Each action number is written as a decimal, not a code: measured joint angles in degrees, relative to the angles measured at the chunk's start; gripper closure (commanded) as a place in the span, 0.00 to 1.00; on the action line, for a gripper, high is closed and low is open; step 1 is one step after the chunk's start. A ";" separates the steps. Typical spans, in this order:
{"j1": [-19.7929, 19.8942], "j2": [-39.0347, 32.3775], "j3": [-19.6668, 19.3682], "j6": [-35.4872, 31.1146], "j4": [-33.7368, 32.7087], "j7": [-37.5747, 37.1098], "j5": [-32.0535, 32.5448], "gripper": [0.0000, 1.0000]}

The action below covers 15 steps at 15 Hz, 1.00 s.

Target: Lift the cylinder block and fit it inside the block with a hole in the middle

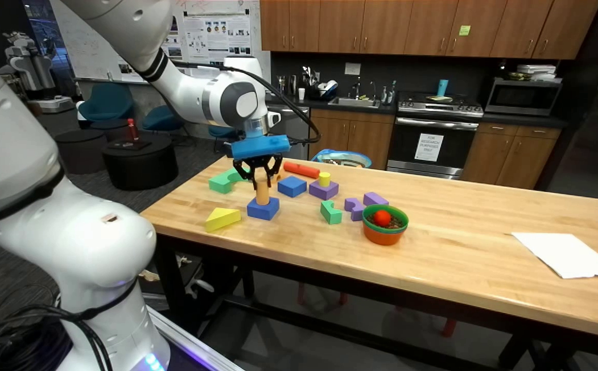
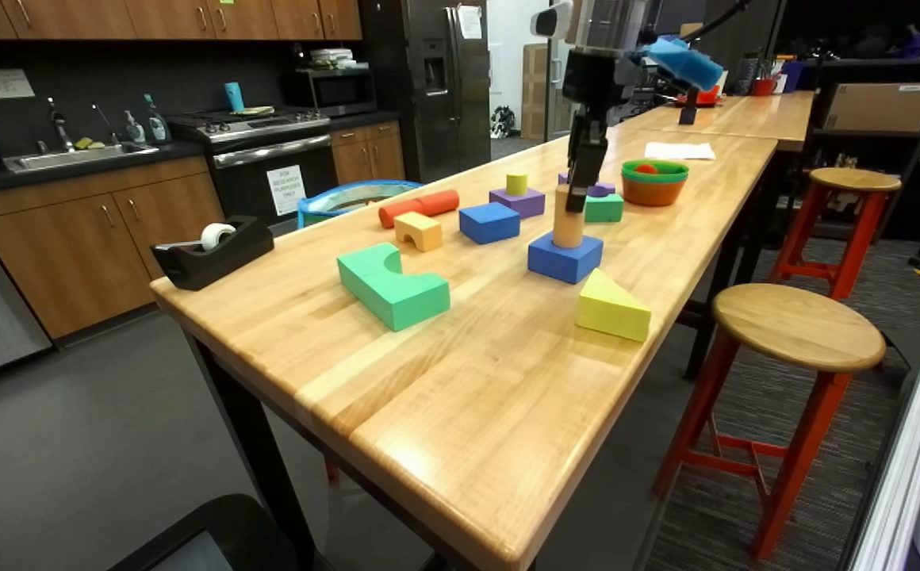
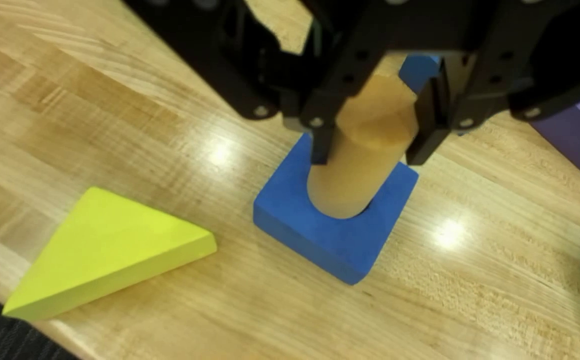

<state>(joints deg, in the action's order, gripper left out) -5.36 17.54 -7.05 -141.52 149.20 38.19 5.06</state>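
Brown cupboards [image 1: 381, 26] stand far behind the desk [image 1: 459, 221]. The claw [image 1: 262, 184] seems to pinch the tan cylinder block [image 3: 355, 172], standing up at the hole of the blue block [image 3: 320, 240], near the yellow triangle [image 3: 105, 245]. I can't tell how deep. This looks like the fitting step; next, push gently down, then let go.

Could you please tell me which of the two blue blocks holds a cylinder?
The blue block nearest the yellow wedge: the tan cylinder stands in its hole. The other blue block looks solid.
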 measured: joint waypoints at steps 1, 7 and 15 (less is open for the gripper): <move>0.00 -0.04 -0.01 0.00 0.00 0.02 -0.01 0.84; -0.02 -0.85 0.00 0.00 -0.52 0.17 -0.04 0.84; 1.05 -5.80 0.00 -0.01 -3.26 -0.06 -0.05 0.84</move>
<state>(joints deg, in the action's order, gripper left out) -4.31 11.75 -7.05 -141.53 145.94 38.14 5.02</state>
